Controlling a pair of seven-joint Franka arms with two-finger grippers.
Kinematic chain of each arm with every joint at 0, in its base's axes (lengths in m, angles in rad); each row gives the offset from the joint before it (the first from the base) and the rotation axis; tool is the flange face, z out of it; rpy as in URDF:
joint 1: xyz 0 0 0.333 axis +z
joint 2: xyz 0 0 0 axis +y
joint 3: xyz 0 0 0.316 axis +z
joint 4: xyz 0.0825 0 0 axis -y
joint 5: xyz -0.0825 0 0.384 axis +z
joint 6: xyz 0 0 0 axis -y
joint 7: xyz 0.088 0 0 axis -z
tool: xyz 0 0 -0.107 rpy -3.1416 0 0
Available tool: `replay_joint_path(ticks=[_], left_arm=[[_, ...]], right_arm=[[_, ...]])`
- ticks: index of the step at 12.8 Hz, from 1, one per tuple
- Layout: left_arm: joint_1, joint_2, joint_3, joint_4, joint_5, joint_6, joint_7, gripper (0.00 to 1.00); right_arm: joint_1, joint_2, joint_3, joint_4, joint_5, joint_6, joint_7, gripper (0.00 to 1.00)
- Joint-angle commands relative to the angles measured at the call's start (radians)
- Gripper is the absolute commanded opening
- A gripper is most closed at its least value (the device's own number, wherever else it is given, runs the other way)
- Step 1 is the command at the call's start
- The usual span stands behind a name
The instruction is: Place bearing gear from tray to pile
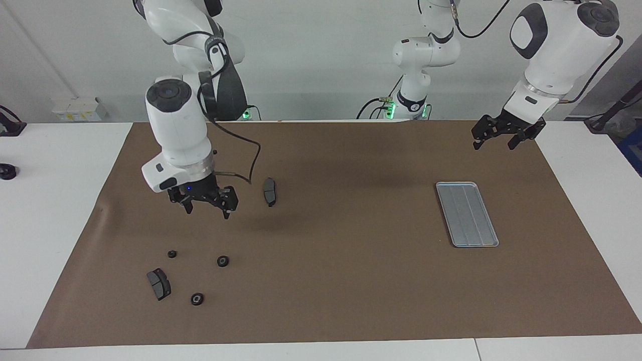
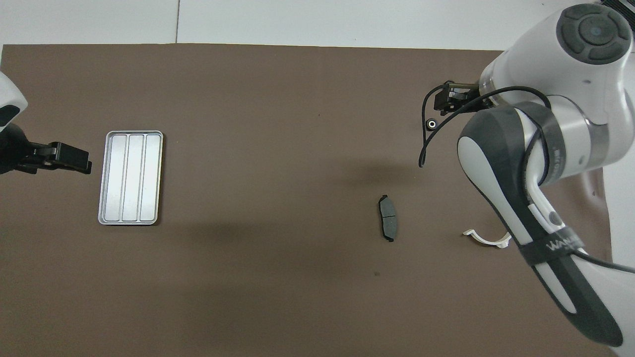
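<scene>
Right now the right gripper hangs spread and empty over the brown mat, above the pile of three black rings lying at the right arm's end. Tray sits bare at the left arm's end; left gripper waits spread above the mat near it.

The right arm reaches out from its base with the elbow folded high and the forearm slanting down. Its wrist hangs vertical, and the right gripper is raised in the air with its fingers spread apart, holding nothing. The left arm waits at its own end of the table, bent sharply at the elbow, wrist angled down. The left gripper hangs high in the air, its fingers also spread and empty.
</scene>
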Motion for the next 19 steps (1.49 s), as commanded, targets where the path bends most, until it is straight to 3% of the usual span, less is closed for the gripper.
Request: replay_joint_path(ticks=[1,7,11,15,19], left_arm=[[0.004,-0.024,-0.002,-0.026,0.0,-0.004,0.005,1.0],[0.004,-0.024,-0.002,-0.026,0.0,-0.003,0.005,1.0],[0.004,-0.024,0.0,-0.026,0.0,-0.003,0.005,1.0],[0.004,-0.024,-0.002,-0.026,0.0,-0.003,0.005,1.0],[0.004,-0.024,-0.002,-0.026,0.0,-0.003,0.005,1.0]], right_arm=[[-0.038,-0.11,0.003,-0.027,0.04,-0.103,-0.103,1.0],[-0.182,-0.231,-0.014,-0.025,0.161,-0.223,-0.233,1.0],[-0.187,-0.276,-0.029,-0.039,0.181,-0.254,-0.238,1.0],[-0.184,-0.325,-0.028,-0.126,0.181,-0.237,-0.226,1.0],[-0.108,-0.347,-0.034,-0.179,0.181,-0.212,-0.2,1.0]])
